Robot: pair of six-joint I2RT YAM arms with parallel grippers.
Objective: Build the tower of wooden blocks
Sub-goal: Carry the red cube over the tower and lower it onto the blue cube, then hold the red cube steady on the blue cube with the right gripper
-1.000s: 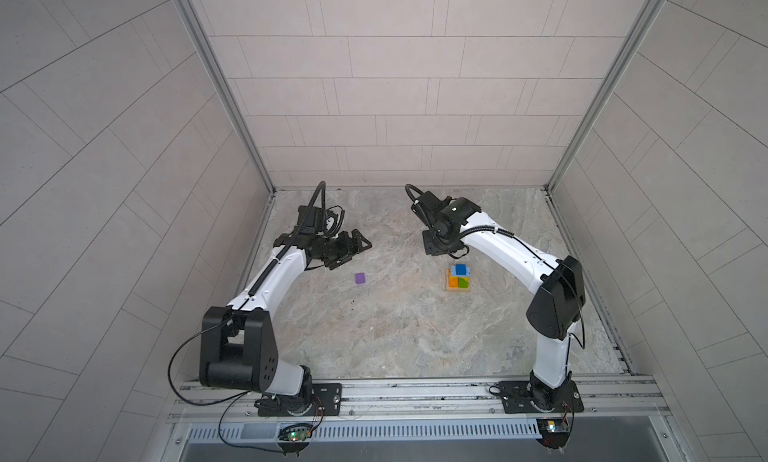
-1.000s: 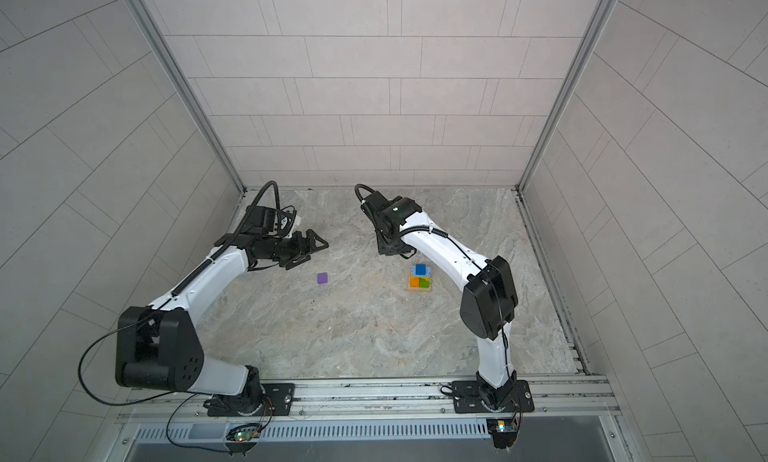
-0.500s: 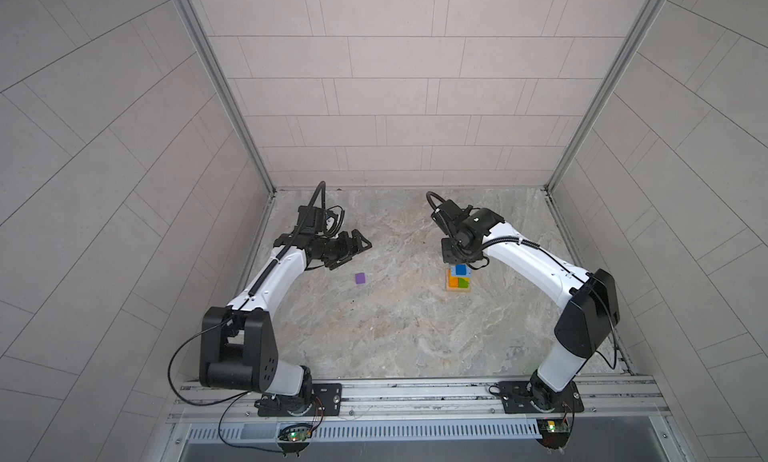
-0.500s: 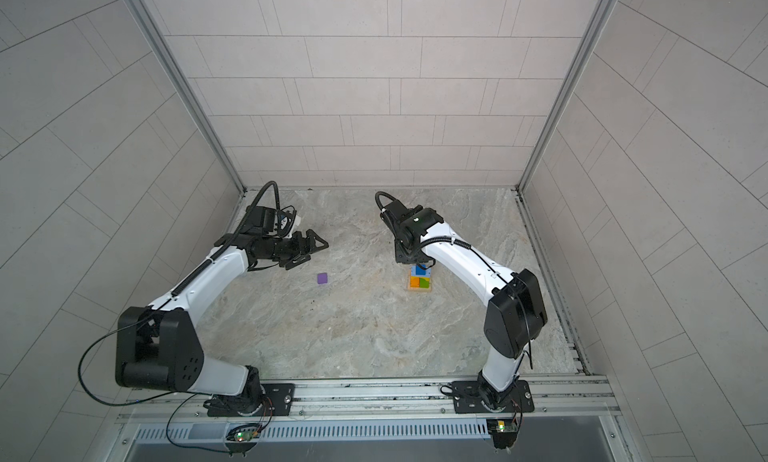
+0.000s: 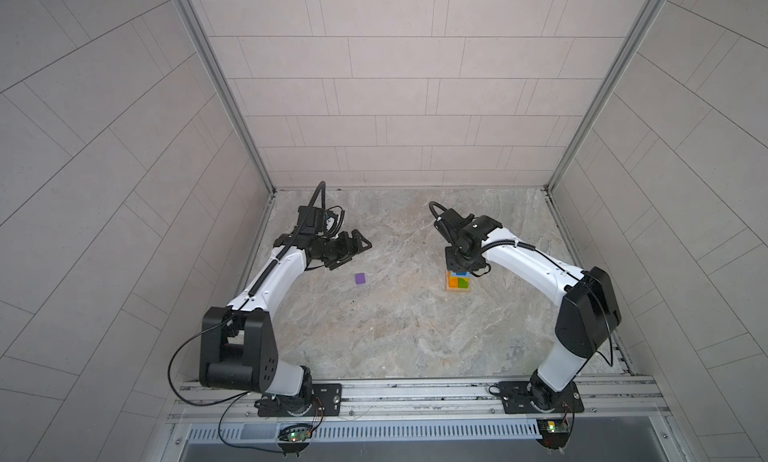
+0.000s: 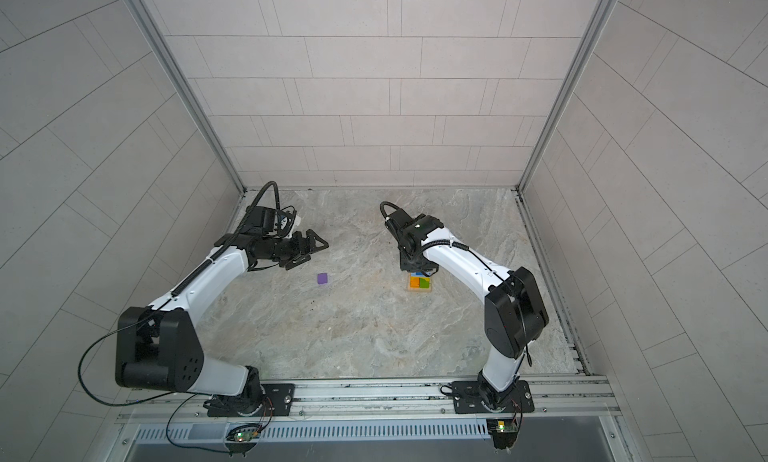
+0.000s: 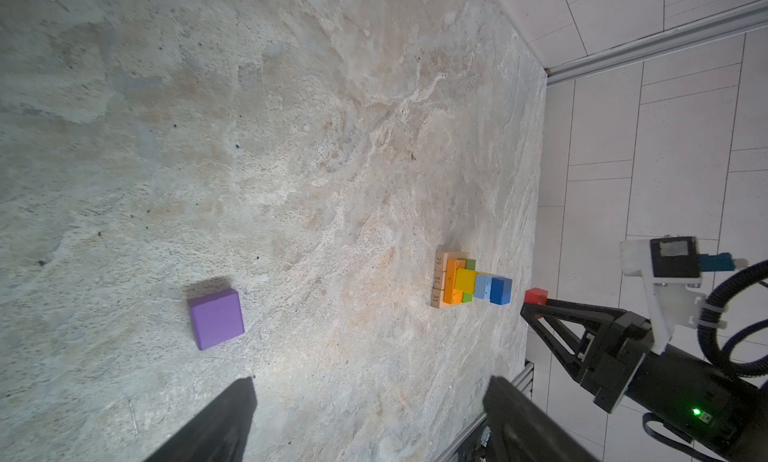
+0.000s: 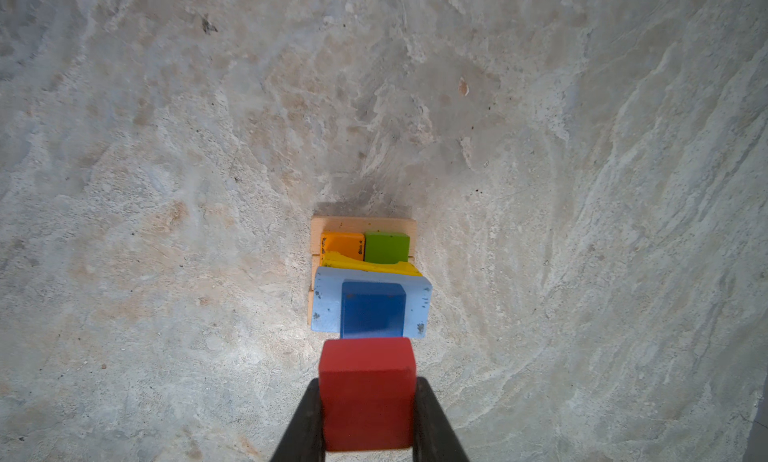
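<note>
Looking down through the right wrist camera, the right gripper [image 8: 369, 381] is pinching the red cube [image 8: 368, 391], one black finger pressed flat on each side of it. The cube hangs over the top of the tower [image 8: 365, 273] without touching it. The left wrist view shows a clear gap between the red cube [image 7: 536, 296] and the blue cube [image 7: 500, 290] that tops the stack.

From the bottom up, the tower has a tan base [image 8: 361, 224] of plain bars. An orange brick [image 8: 341, 244] and a green brick [image 8: 386, 246] sit side by side on that. Then come a yellow brick [image 8: 365, 262], a light-blue brick [image 8: 328, 302] and the blue cube [image 8: 372, 310]. It looks upright to me, though the levels step back a bit.

In both top views the tower [image 5: 458, 281] [image 6: 419, 282] stands on the marbled table [image 5: 395, 323], toward 3 o'clock from the table's middle. The right arm's head covers its 12 o'clock edge.

The purple cube [image 5: 360, 278] [image 6: 322, 278] lies flat on the table by itself, well apart from the tower at its 9 o'clock, and nothing is touching it.

The left gripper [image 5: 351, 254] hovers near the purple cube, at roughly its 11 o'clock. Its fingers are spread wide and it holds nothing. From its own camera you can see the two fingers [image 7: 232, 418] with bare table between them, and the purple cube [image 7: 216, 318] out ahead.
</note>
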